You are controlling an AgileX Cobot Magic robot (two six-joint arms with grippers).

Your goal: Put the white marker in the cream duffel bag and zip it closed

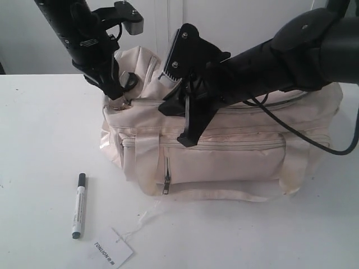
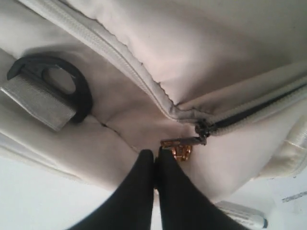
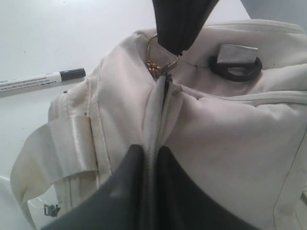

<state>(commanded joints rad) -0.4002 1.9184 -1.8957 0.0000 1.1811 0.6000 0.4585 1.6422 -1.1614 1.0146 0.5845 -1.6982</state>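
The white marker [image 1: 78, 204] lies flat on the table in front of the bag's left end, black cap pointing away; the right wrist view shows it too, marker [image 3: 43, 80]. The cream duffel bag [image 1: 224, 162] stands in the middle. My left gripper [image 1: 116, 92] is at the bag's left end, shut beside the gold zip pull [image 2: 176, 148]. Its fingertips [image 2: 154, 154] sit just past the slider, beside a black end ring [image 2: 57, 91]. My right gripper [image 1: 187, 137] reaches across the top and is shut on the zip seam [image 3: 156, 115], pinching a ridge of cream fabric.
A white paper tag [image 1: 112, 252] printed TONLION lies near the table's front edge, tied to the bag by a thin thread. The front pocket's zip pull [image 1: 166, 179] hangs down. A strap [image 1: 224, 195] trails on the table before the bag.
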